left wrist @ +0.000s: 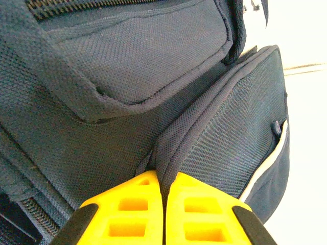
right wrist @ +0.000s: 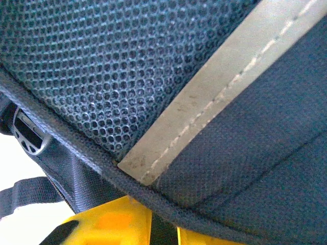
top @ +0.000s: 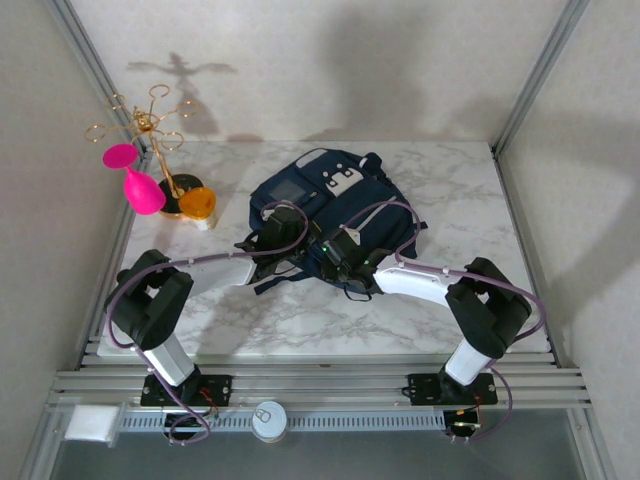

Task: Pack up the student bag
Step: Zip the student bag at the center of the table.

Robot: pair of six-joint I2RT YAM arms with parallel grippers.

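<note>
The student bag (top: 335,195) is laid at the middle of the marble table (top: 470,190), with bare marble left along the right and near edges; the left edge is taken up by a gold wire stand (top: 150,125), a pink glass (top: 145,192) and an orange cup (top: 197,203); the bag's navy weave is seen as fine mesh, crossed by a pale stitched stripe (right wrist: 219,97); a front pocket (left wrist: 133,56) is seen lying flat, its inside hidden; a corded seam is pinched between the clenched yellow fingers (left wrist: 133,209) of the left gripper (left wrist: 163,181); the right gripper (right wrist: 163,229) is not yet closed on the piped edge.
</note>
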